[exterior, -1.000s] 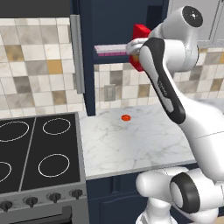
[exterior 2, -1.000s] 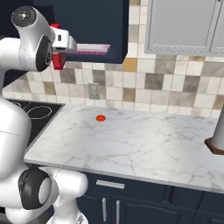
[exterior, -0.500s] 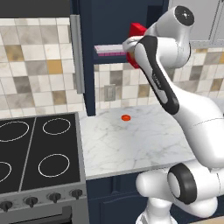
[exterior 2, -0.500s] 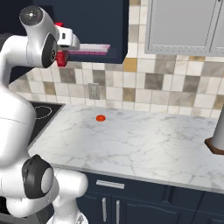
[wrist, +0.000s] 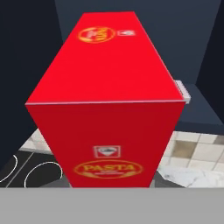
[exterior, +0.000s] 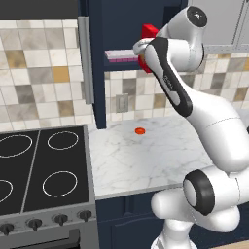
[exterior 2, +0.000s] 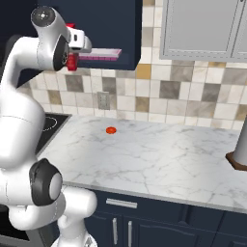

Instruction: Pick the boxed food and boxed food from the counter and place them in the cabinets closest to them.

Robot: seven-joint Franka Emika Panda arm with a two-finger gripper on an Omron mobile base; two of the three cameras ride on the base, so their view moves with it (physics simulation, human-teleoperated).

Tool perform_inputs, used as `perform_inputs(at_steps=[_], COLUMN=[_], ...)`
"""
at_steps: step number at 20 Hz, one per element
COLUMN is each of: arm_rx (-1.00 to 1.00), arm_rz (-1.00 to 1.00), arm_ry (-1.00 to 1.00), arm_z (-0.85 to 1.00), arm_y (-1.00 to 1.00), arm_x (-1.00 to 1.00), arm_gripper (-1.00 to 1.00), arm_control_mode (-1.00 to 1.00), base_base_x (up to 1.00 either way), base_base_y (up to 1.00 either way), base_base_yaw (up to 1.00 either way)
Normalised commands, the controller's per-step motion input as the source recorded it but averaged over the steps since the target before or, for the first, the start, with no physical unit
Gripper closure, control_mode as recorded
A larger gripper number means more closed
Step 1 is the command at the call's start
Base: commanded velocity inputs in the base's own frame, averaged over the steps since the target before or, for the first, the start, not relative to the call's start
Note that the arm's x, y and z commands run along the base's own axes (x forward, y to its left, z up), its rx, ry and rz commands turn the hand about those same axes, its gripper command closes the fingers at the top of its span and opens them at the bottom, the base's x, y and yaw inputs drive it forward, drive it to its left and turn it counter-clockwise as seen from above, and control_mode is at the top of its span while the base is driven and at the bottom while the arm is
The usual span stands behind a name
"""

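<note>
Red pasta box (wrist: 107, 105) pinched in the claw (exterior: 144, 52), raised at the open navy wall cabinet (exterior: 116, 29)
Smooth, sharp-edged cardboard with yellow oval logos; below, a white grey-veined marble counter (exterior 2: 159, 159) bearing a small red disc (exterior 2: 111, 130), a mosaic tile backsplash (exterior 2: 159, 94), and a black glass hob (exterior: 41, 168) with white rings

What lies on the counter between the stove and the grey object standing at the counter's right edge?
A small red-orange disc lies on the white marble counter, nearer the stove than the grey object. The right base view shows this.
</note>
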Motion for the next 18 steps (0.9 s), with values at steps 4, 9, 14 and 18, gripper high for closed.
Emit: perform_inputs(at_steps=[4,9,14,18], arm_rx=[0.00,0.00,-0.01,-0.03], arm_rz=[0.00,0.00,0.00,0.00], arm_ry=[0.00,0.00,0.00,0.00], arm_z=[0.00,0.00,-0.01,-0.06], arm_y=[0.01,0.02,0.01,0.00], arm_x=[0.30,0.27,0.25,0.18], arm_gripper=[1.00,1.00,1.00,1.00], arm_control_mode=[-1.00,-1.00,-1.00,-1.00], base_base_x=[0.00,0.00,0.00,0.00], base_base_y=[0.00,0.00,0.00,0.00], base_base_yaw=[0.00,0.00,0.00,0.00])
